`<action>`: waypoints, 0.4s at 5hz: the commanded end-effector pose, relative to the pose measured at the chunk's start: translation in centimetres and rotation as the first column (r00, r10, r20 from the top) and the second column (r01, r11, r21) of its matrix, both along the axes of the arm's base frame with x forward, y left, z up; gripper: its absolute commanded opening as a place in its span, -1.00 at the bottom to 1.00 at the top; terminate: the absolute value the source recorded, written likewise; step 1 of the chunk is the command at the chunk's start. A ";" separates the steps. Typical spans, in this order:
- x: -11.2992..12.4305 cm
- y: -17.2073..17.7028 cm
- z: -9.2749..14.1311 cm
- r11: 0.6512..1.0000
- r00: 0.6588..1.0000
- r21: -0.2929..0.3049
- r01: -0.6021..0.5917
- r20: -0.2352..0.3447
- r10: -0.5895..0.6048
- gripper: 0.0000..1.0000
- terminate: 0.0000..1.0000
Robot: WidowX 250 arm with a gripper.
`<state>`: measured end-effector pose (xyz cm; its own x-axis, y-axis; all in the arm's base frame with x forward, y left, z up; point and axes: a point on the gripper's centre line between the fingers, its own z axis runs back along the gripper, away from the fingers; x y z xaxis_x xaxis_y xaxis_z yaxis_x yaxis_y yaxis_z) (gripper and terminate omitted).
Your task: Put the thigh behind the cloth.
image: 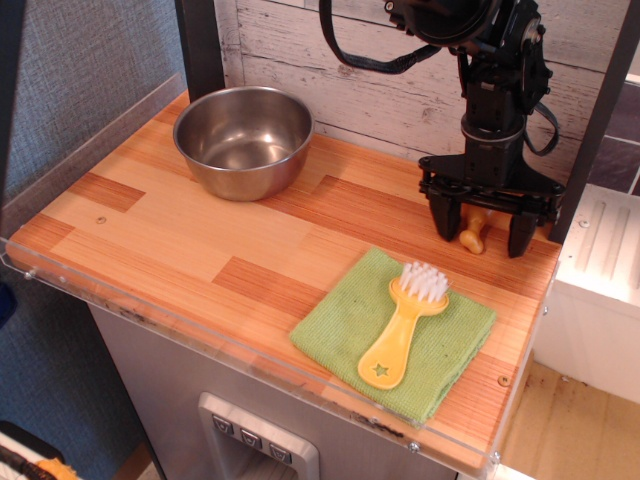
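The tool (482, 232) stands upright over the far right part of the wooden surface (200, 240), beyond the green cloth (352, 325). Its two black fingers (442, 215) are spread wide, one on each side of the thigh (473, 232), with a visible gap on both sides, so nothing is gripped. The thigh sits between them on the surface, its knobbed tip pointing toward the cloth; its upper part is hidden by the tool body. It lies just beyond the cloth's far edge, not touching it. A yellow brush (398, 335) with white bristles lies on the cloth. A steel bowl (244, 140) stands well to the left of the cloth, at the back.
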<state>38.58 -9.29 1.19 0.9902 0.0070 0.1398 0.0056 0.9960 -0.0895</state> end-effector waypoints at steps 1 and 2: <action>-2.4 0.6 8.7 1.000 0.992 0.002 0.029 0.126 -0.029 1.00 -1.00; -5.1 1.5 9.9 0.997 0.995 0.067 -0.032 0.094 0.025 1.00 -1.00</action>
